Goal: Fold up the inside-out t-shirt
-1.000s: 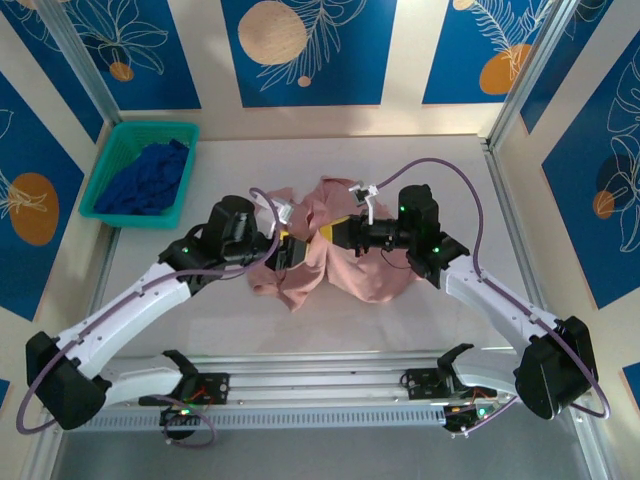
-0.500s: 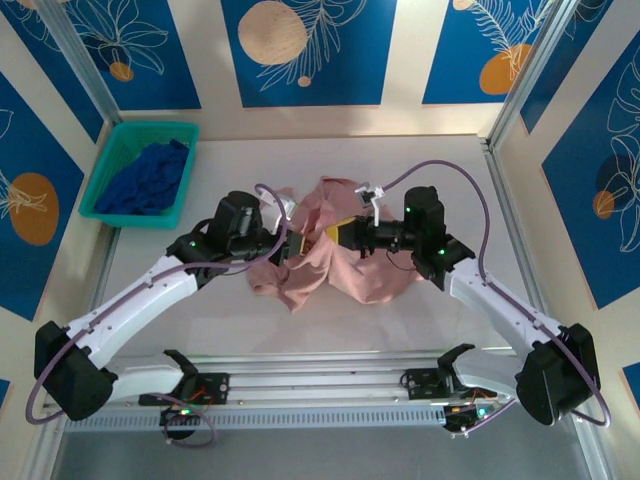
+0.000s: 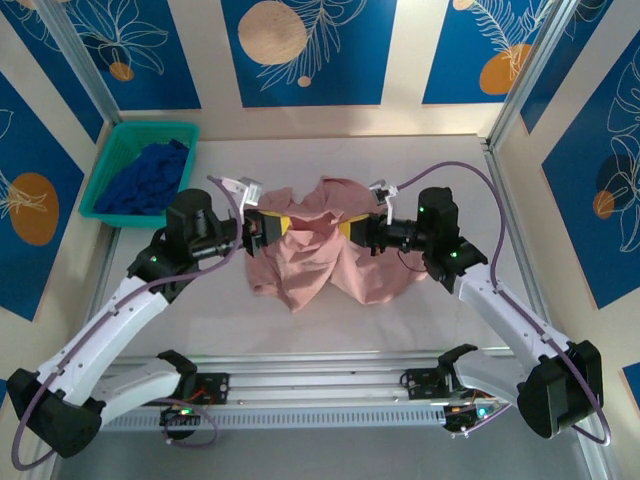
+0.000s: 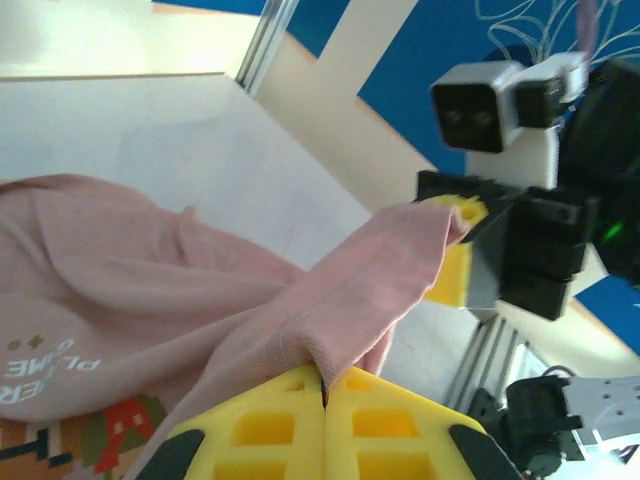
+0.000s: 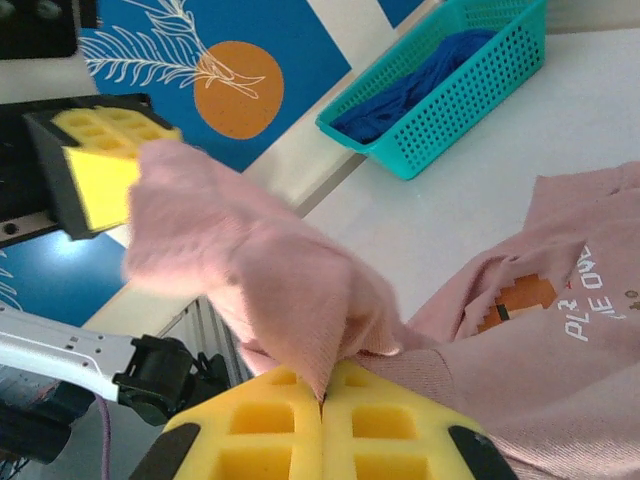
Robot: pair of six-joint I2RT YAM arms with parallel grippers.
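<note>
Pink t-shirt [image 3: 322, 258] strung between both arms
Left gripper [image 3: 270, 224] and right gripper [image 3: 350, 230] each clamp closed on fabric (rest crumpled on the table [image 3: 450, 170]).

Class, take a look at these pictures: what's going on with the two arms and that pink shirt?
Both arms are handling the pink t-shirt. The left gripper and the right gripper are each shut on its cloth, with a band of it held between them above the table. The rest lies crumpled below. No fold is made yet. A dark blue garment sits in the teal basket at the far left.
</note>
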